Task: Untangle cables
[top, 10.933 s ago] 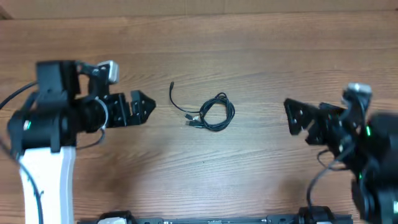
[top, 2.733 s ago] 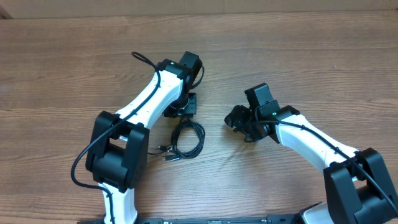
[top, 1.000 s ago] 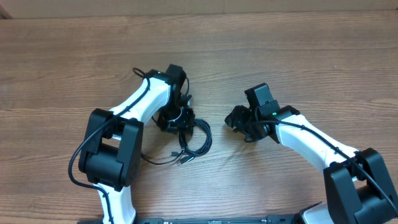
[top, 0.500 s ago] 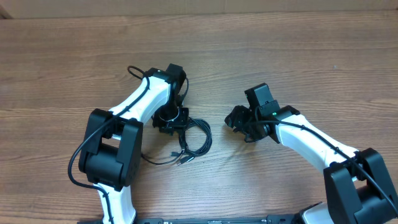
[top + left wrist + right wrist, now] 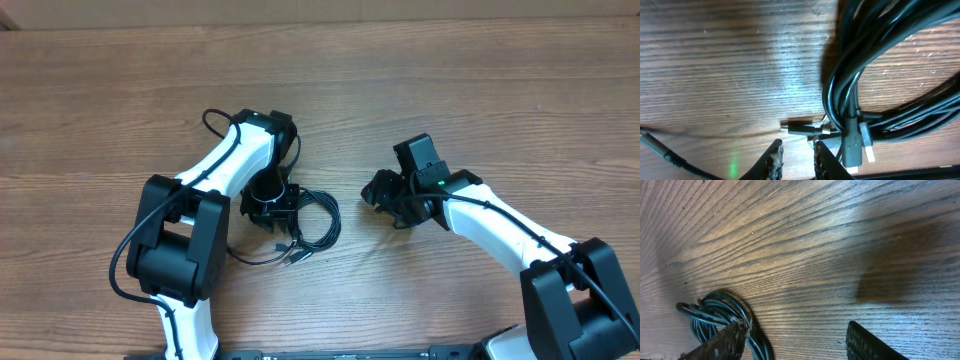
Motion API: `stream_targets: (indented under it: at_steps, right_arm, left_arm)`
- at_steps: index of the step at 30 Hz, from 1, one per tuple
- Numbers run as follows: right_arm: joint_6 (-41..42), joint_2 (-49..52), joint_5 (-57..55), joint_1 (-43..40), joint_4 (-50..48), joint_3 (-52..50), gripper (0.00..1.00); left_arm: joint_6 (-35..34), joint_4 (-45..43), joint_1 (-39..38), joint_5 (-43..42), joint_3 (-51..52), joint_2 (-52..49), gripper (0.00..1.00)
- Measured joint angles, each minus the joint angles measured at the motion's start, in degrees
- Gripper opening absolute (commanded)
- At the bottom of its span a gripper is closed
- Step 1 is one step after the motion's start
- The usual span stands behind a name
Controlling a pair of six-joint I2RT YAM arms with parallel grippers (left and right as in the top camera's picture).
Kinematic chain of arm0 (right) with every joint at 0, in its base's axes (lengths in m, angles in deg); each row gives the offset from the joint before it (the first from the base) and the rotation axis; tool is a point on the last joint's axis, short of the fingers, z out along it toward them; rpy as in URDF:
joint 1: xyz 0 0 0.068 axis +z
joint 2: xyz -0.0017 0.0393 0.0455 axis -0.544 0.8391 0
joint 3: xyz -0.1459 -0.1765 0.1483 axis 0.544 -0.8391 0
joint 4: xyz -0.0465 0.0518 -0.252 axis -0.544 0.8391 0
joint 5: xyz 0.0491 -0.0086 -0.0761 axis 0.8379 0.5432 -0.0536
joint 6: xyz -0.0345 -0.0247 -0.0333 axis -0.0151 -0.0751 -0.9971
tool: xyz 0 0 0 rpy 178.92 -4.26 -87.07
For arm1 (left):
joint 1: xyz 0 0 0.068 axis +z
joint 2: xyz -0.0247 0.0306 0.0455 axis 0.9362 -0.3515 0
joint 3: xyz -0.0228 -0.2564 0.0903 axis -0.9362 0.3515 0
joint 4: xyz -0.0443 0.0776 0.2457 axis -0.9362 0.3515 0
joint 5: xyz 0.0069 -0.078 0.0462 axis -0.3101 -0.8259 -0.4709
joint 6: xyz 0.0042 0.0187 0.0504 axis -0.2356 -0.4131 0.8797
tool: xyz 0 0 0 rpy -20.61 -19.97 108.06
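The cables [image 5: 318, 222] lie as a coil of thin black loops on the wood, with plug ends [image 5: 290, 255] at the near side. My left gripper [image 5: 272, 206] hangs over the coil's left edge. In the left wrist view its jaws [image 5: 797, 160] stand a narrow gap apart with bare wood between them. A silvery-tipped plug [image 5: 805, 129] lies just past the fingertips, beside the thick cable bundle [image 5: 860, 85]. My right gripper [image 5: 376, 192] is to the right of the coil, apart from it. It stands partly open [image 5: 795, 342] and empty, with cable loops [image 5: 710, 312] behind its left finger [image 5: 722, 342].
A loose thin cord [image 5: 248, 258] trails left from the coil toward the left arm's base [image 5: 175, 260]; it also shows at the left wrist view's corner [image 5: 660, 150]. A thicker arm wire [image 5: 215, 118] loops above the left wrist. Bare wooden table [image 5: 450, 90] lies beyond both arms.
My left gripper has come down to the coil's left edge, and its jaws have narrowed. The coil has shifted a little toward the near left, and the right arm has come down toward the middle.
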Motion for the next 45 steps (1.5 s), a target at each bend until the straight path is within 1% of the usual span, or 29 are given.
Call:
stream_targets:
  at_steps: [4, 7, 9, 11, 14, 16, 26, 28, 31, 33, 37, 39, 45]
  right_arm:
    - [0.0, 0.0, 0.0, 0.0, 0.0, 0.0, 0.63]
    - [0.0, 0.0, 0.0, 0.0, 0.0, 0.0, 0.63]
    - [0.0, 0.0, 0.0, 0.0, 0.0, 0.0, 0.63]
    - [0.0, 0.0, 0.0, 0.0, 0.0, 0.0, 0.63]
    - [0.0, 0.0, 0.0, 0.0, 0.0, 0.0, 0.63]
    - [0.0, 0.0, 0.0, 0.0, 0.0, 0.0, 0.63]
    - [0.0, 0.0, 0.0, 0.0, 0.0, 0.0, 0.63]
    - [0.0, 0.0, 0.0, 0.0, 0.0, 0.0, 0.64]
    - [0.0, 0.0, 0.0, 0.0, 0.0, 0.0, 0.64]
    - [0.0, 0.0, 0.0, 0.0, 0.0, 0.0, 0.64]
    - [0.0, 0.0, 0.0, 0.0, 0.0, 0.0, 0.64]
    - [0.0, 0.0, 0.0, 0.0, 0.0, 0.0, 0.64]
    - [0.0, 0.0, 0.0, 0.0, 0.0, 0.0, 0.64]
  left_arm:
    - [0.0, 0.1, 0.0, 0.2, 0.3, 0.0, 0.33]
    - [0.0, 0.5, -0.1, -0.1, 1.6, 0.0, 0.33]
    - [0.3, 1.0, -0.1, -1.5, 2.4, 0.0, 0.31]
    - [1.7, 1.1, -0.1, -3.9, 2.9, 0.0, 0.30]
    - [4.2, 1.1, -0.1, -7.9, 3.0, 0.0, 0.24]
    - [6.0, 1.1, -0.1, -10.9, 3.0, 0.0, 0.24]
    - [8.0, -1.9, -0.1, -18.1, 3.0, 0.0, 0.29]
    - [8.1, -1.9, -0.1, -18.1, 3.0, 0.0, 0.34]
    - [8.5, -1.2, -0.1, -16.3, 3.0, 0.0, 0.49]
    - [8.4, -0.7, 0.0, -14.7, 3.0, 0.0, 0.52]
    - [8.4, -0.6, 0.6, -12.5, 3.0, 0.0, 0.54]
    - [8.4, -0.6, 0.8, -12.1, 3.0, 0.0, 0.57]
    - [7.9, -1.7, 0.4, -12.6, 4.1, 0.0, 0.59]
